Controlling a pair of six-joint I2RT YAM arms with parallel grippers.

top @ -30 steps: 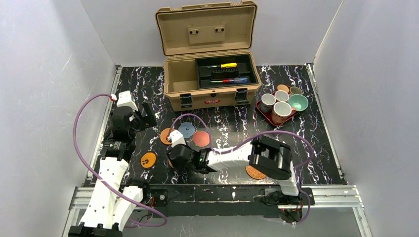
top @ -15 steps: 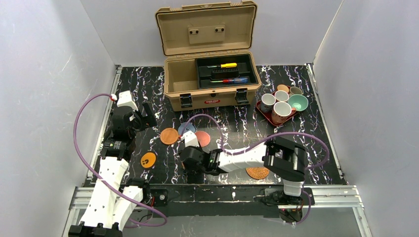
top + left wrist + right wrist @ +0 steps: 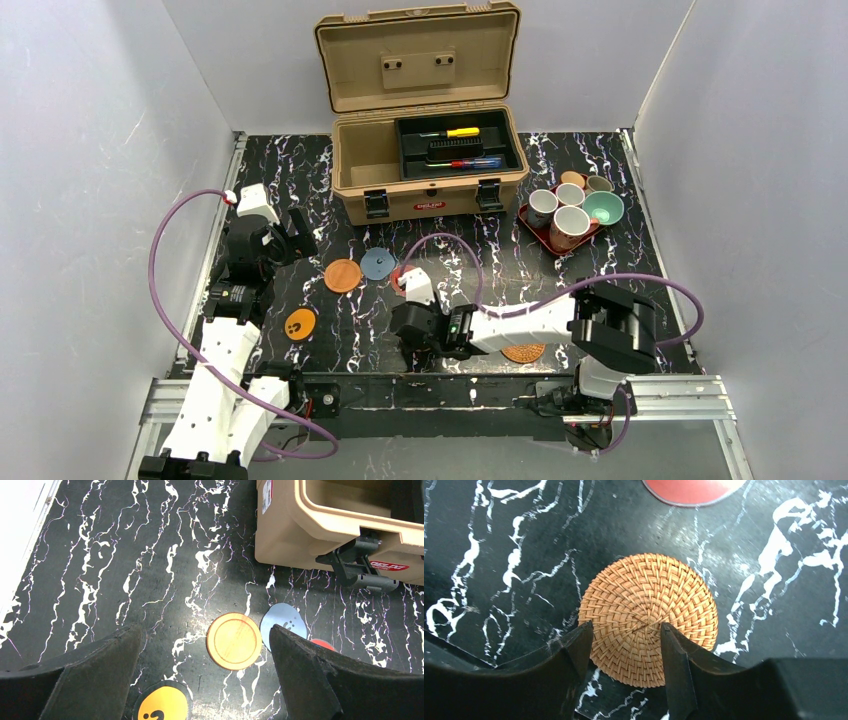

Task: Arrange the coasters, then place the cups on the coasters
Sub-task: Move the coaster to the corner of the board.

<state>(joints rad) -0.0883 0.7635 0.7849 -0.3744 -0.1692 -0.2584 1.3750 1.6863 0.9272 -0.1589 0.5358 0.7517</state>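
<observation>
My right gripper [image 3: 626,627] stands open low over the table, both fingertips resting on top of a woven orange-brown coaster [image 3: 647,617]. From above, that gripper [image 3: 412,343] hides this coaster. A second woven coaster [image 3: 522,352] lies by the right arm's elbow. The wooden brown coaster [image 3: 234,641], the blue-grey one [image 3: 283,625] and the orange one with black marks [image 3: 162,707] lie below my wide-open, empty left gripper [image 3: 206,630]. The pinkish-red coaster [image 3: 399,277] is partly covered by the right wrist. The cups [image 3: 570,222] stand together on a dark red tray [image 3: 529,222] at the right.
An open tan toolbox [image 3: 425,185] with screwdrivers in its tray stands at the back centre. Grey walls close in both sides. Purple cables loop over both arms. A metal rail [image 3: 440,390] runs along the near edge.
My right arm has swept to the right along the near side, its fingertips still on the woven coaster. This uncovered the wooden and blue-grey coasters. The left arm has not moved.
</observation>
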